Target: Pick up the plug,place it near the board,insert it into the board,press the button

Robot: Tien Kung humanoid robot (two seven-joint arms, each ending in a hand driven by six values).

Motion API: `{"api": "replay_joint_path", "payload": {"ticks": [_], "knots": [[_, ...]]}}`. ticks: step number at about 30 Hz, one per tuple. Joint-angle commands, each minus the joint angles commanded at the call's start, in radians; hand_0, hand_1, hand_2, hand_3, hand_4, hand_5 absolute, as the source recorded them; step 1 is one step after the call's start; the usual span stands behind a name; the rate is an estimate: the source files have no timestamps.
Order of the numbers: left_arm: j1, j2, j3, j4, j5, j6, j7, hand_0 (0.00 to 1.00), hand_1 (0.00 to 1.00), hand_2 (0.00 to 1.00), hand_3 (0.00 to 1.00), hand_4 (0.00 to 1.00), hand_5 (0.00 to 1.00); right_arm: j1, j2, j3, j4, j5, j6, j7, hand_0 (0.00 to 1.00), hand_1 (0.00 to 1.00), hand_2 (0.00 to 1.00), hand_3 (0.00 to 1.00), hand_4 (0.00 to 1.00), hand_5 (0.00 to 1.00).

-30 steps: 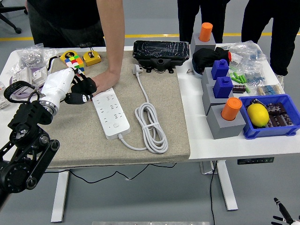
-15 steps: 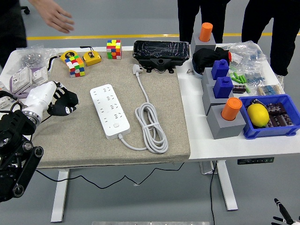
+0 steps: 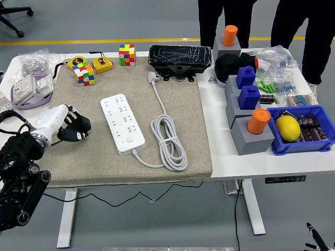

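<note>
Nearest, at the left edge over the grey felt mat (image 3: 178, 157) on the white desk (image 3: 246, 157): black five-fingered left hand (image 3: 75, 128) with white forearm, fingers loosely curled and holding the black plug, its thin black cable trailing, hovering low. Right hand's fingers just in view at the bottom right corner.

Just to the right, lying flat on the mat: long white plastic power strip (image 3: 123, 123), rocker button at its near end, rows of sockets running away.

From its near end, a white round cable (image 3: 168, 141), looped in a loose coil beside the strip, then running straight back.

At the far end of that run, close to the mat's back edge and just in front of a black wrapped box (image 3: 179, 56): small white plug (image 3: 153, 78), lying on its side, untouched.

Likely light, rigid, smooth plastic, somewhat slippery; best pinched across the body's two broad sides, prongs left clear. Springy cable probably drags and twists as lifted, so firm grip needed.
</note>
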Motion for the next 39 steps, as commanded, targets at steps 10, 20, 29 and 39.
{"api": "replay_joint_path", "payload": {"ticks": [10,20,29,39], "knots": [[0.002,0.004,-0.01,0.01,-0.005,-0.015,-0.006,0.619,0.716,0.704,0.636,0.998,0.367,-0.002,0.002,-0.002,0.0,0.0,-0.001,0.001,0.779,0.728,0.712,0.733,0.998,0.939],[-0.007,0.004,-0.024,0.003,-0.029,0.012,-0.025,0.748,0.813,0.788,0.752,0.998,0.523,0.004,0.002,-0.001,0.0,0.002,-0.001,0.001,0.779,0.728,0.712,0.733,0.998,0.939],[-0.005,-0.003,-0.042,-0.006,-0.143,0.147,-0.106,0.977,0.998,0.978,0.947,0.998,0.998,0.006,0.002,0.001,0.0,0.002,-0.001,0.002,0.779,0.728,0.712,0.733,0.998,0.938],[0.013,-0.037,-0.069,-0.018,-0.522,0.325,-0.356,0.998,0.998,0.998,0.998,0.998,0.998,0.003,0.006,0.007,0.0,0.0,-0.002,0.002,0.78,0.728,0.712,0.733,0.998,0.939]]}}
